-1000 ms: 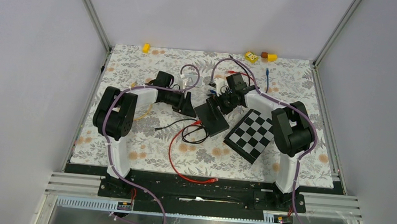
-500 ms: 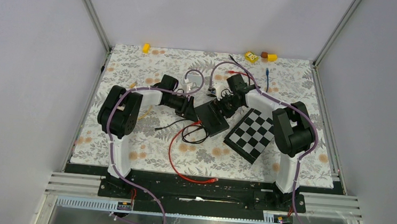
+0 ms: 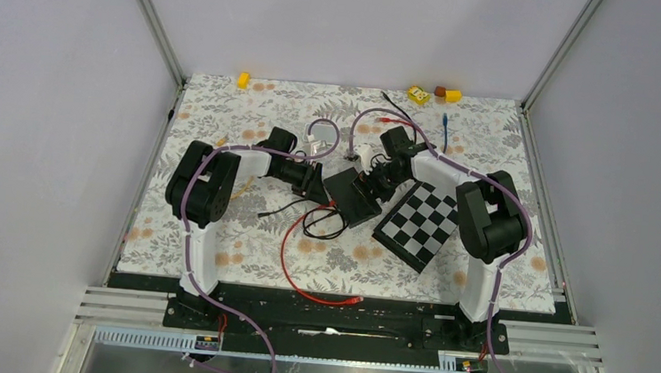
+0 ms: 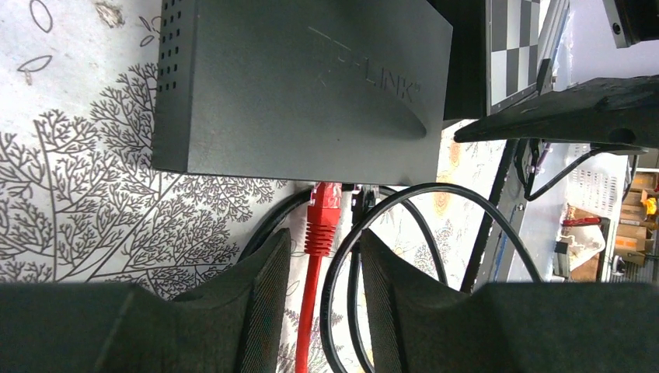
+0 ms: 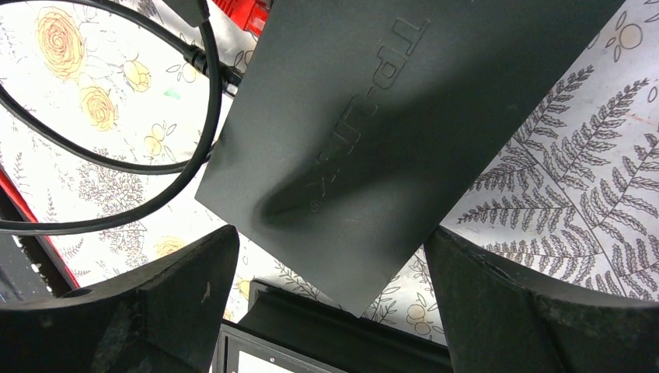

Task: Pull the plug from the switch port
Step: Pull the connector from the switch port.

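Plug (image 4: 323, 214): red, ribbed strain-relief boot, seated in a port on the edge of the switch (image 4: 295, 85) that faced the left arm. The switch was a flat black case with TP-LINK embossed on top and vent holes down one side. It lay roughly mid-table on the floral cloth (image 4: 78, 194), skewed, just beside the checkerboard (image 3: 420, 225). The red cable (image 3: 286, 250) ran from the plug back between the left fingers, then looped over the cloth toward the near edge. A black cable (image 4: 435, 186) was plugged in right next to the plug, with a loop of it crossing in front of one finger. The left gripper (image 4: 325, 245) was lined up on the plug, jaws partly open. There was one finger (image 4: 256, 311) on each side of the boot with a thin gap visible on both sides, so nothing was clamped. The right gripper (image 5: 330, 241) sat at the opposite end of the switch, jaws spread wide and straddling a corner of the case. The case edges ran close to both fingers; I couldn't tell if they touched it.
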### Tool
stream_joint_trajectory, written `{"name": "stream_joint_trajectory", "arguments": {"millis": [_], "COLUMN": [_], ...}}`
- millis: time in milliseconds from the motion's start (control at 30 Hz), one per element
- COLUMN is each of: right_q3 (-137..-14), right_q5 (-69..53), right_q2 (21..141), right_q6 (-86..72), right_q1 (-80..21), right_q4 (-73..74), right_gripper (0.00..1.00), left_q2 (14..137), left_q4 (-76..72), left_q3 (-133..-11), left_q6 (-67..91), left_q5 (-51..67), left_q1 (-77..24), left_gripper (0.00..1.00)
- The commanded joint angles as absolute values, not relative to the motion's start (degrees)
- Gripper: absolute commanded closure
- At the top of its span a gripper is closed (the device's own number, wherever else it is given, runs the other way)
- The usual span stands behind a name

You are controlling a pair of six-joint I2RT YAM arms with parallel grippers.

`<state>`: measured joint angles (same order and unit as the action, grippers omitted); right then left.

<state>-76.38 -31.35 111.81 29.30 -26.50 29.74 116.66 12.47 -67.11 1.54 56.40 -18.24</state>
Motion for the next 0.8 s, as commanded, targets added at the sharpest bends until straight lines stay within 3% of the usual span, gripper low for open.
{"name": "stream_joint_trajectory", "arguments": {"millis": [0, 767], "right_q3": [-75.59, -75.41], "right_q5": [-34.33, -35.54], "right_q2": [109.72, 112.73], "right_q6": [31.18, 32.73], "right_q1": [-26.45, -26.40], "right_q4": [31.67, 33.38], "right_gripper": [0.05, 0.09], "left_q2": [118.18, 121.85], "left_q4": [11.34, 4.17], "left_q3": [-67.06, -65.67], "left_q6": [0.44, 7.60], "left_q5": [57.86, 56.63], "left_q1": [-18.61, -18.63], "left_gripper": [0.59, 0.62]}}
